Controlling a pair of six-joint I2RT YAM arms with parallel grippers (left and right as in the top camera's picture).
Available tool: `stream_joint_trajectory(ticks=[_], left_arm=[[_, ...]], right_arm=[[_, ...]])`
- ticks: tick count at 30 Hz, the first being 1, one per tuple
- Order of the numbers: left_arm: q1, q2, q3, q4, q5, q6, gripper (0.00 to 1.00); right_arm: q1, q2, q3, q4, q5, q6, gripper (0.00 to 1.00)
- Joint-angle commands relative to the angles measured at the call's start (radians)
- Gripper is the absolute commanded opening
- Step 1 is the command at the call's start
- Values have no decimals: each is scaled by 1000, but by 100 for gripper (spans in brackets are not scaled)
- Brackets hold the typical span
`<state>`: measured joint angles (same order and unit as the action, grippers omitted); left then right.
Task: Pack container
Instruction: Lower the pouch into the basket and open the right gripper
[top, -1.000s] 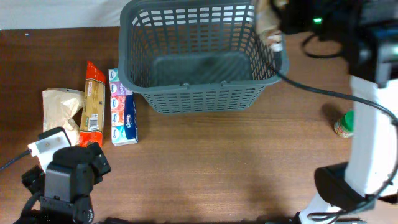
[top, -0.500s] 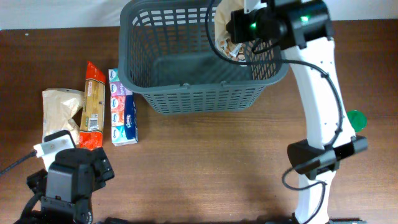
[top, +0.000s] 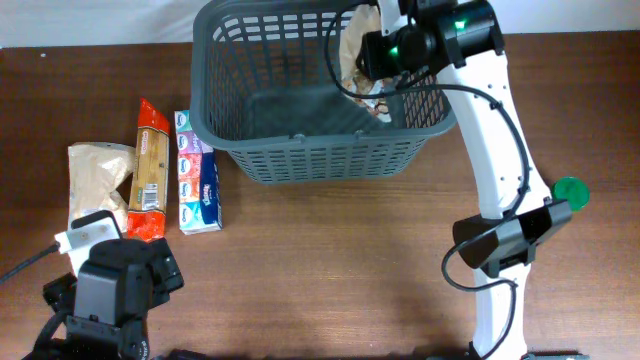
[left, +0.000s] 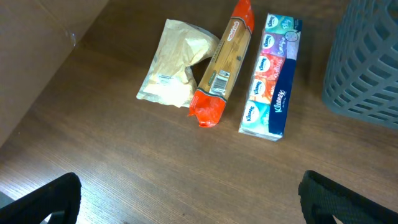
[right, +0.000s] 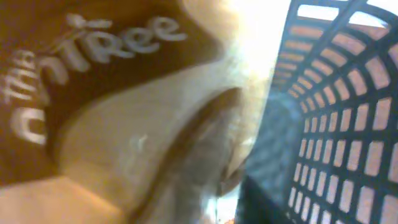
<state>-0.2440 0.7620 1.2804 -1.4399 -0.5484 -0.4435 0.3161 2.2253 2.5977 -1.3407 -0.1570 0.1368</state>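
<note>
One container (top: 320, 155), far centre of table, long axis left-right. One brown packet (top: 357, 62) inside its right end, directly under right gripper (top: 375, 55); contact with floor hidden. Right gripper: packet fills wrist view, jaws part open and opening, letting go of it. Left of container, three items side by side, long axes near-far: tissue pack (top: 197, 172), pasta pack (top: 148, 170), pale bag (top: 95, 180). All lie ahead of left gripper (left: 193, 205), the nearer one, wide open and empty. One green-lidded jar (top: 570, 192) right of container, beside right arm.
</note>
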Motion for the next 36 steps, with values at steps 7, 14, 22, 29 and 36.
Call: stream_joint_trajectory(ticks=[7,14,22,29,36], left_arm=[[-2,2,10,-2,10,-12,99],[-2,2,10,-2,10,-12,100],[-2,2,10,-2,11,-12,100],[-2,2,10,-4,11,-12,100],[-2,2,10,-5,10,-12,100]], right_arm=[[3,10,-10,1,12,-27,66],[3,10,-10,0,12,-29,87],[3,11,-10,-10,77,-58,99],[4,10,-10,-15,22,-79,99],[3,10,-10,-21,-34,-74,99]])
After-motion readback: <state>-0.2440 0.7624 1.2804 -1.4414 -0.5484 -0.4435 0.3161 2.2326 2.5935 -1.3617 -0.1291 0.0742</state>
